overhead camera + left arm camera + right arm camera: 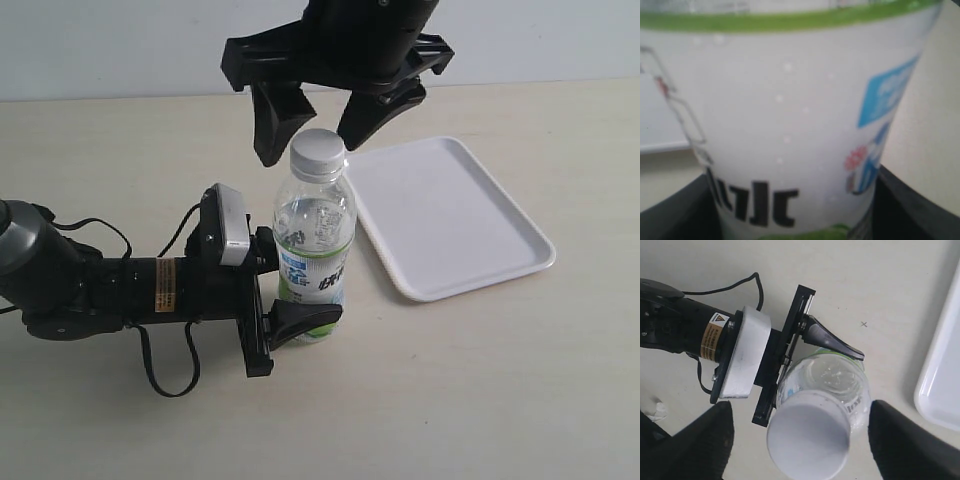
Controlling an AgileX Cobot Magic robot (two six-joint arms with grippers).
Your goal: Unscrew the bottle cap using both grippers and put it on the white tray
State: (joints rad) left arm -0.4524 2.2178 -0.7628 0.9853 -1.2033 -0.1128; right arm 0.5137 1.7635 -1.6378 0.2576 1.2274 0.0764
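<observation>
The bottle [315, 235] stands upright on the table with its white bottle cap [318, 148] screwed on. My left gripper [300, 295] is shut on the bottle's labelled lower part, one finger [305, 322] showing in front. In the left wrist view the label [790, 115] fills the frame between both fingers [910, 205]. My right gripper [312, 140] hangs open over the cap, one finger on each side and clear of it. From the right wrist the bottle cap [807, 435] lies between the spread fingers [910, 440]. The white tray [450, 215] lies empty to the right.
The left arm [90, 285] lies low across the table with its grey-white camera block [228, 225] and loose black cables [165, 375]. A small white scrap [655, 410] lies on the table near that arm. The white tray's edge [940, 385] is close to the bottle.
</observation>
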